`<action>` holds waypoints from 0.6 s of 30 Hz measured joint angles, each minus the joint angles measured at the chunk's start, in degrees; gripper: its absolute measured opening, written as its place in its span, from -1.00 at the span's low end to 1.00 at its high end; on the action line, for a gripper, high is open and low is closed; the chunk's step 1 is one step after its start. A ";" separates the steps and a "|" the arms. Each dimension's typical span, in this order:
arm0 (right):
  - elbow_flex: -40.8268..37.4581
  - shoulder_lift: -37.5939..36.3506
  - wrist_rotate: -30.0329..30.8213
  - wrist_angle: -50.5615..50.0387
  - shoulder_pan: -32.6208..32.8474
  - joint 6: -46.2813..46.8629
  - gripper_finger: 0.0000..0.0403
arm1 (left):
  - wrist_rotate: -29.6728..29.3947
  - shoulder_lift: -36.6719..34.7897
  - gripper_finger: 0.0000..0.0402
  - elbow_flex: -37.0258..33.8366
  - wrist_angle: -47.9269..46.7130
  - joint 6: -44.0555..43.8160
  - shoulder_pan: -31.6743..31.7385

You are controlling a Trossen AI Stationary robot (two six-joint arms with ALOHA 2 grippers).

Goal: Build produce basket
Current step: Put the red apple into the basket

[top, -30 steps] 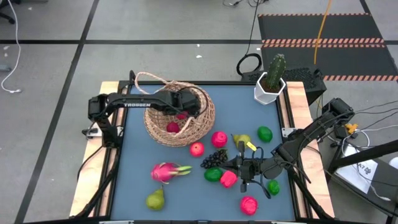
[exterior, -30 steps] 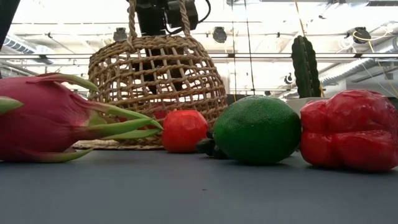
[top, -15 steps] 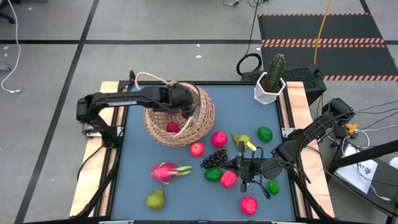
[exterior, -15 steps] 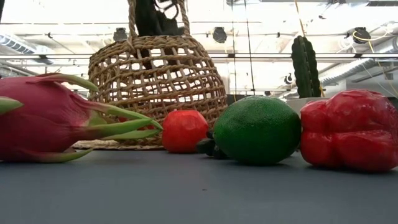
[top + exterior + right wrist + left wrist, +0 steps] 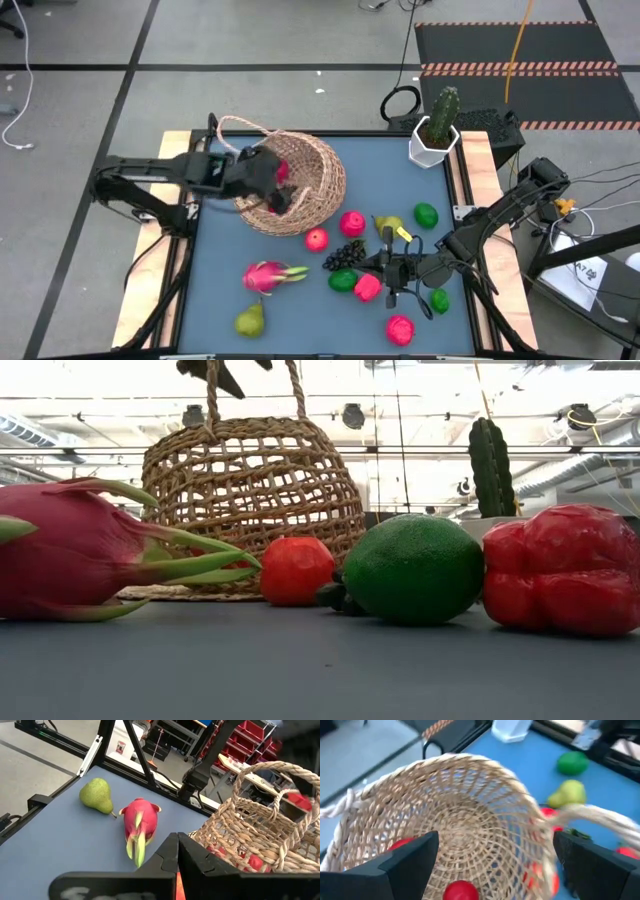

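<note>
Left gripper (image 5: 272,185) hangs over the basket (image 5: 305,190), jaws spread.

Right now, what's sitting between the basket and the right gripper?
In the high view, a small red fruit and the grape bunch lie between the basket and the right gripper.
</note>
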 joint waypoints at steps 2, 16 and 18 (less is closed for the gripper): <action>0.00 0.00 0.56 0.02 -0.07 0.89 -1.00 | -2.48 -0.90 0.94 0.00 0.98 0.69 -3.15; 0.00 -0.02 1.48 -2.61 -1.66 12.07 -1.00 | -21.66 -2.97 0.94 -0.63 -0.61 -2.04 -25.34; 0.00 -0.02 1.39 -3.37 -1.64 15.32 -0.97 | -24.65 -3.00 0.94 -0.93 -0.52 -3.27 -27.69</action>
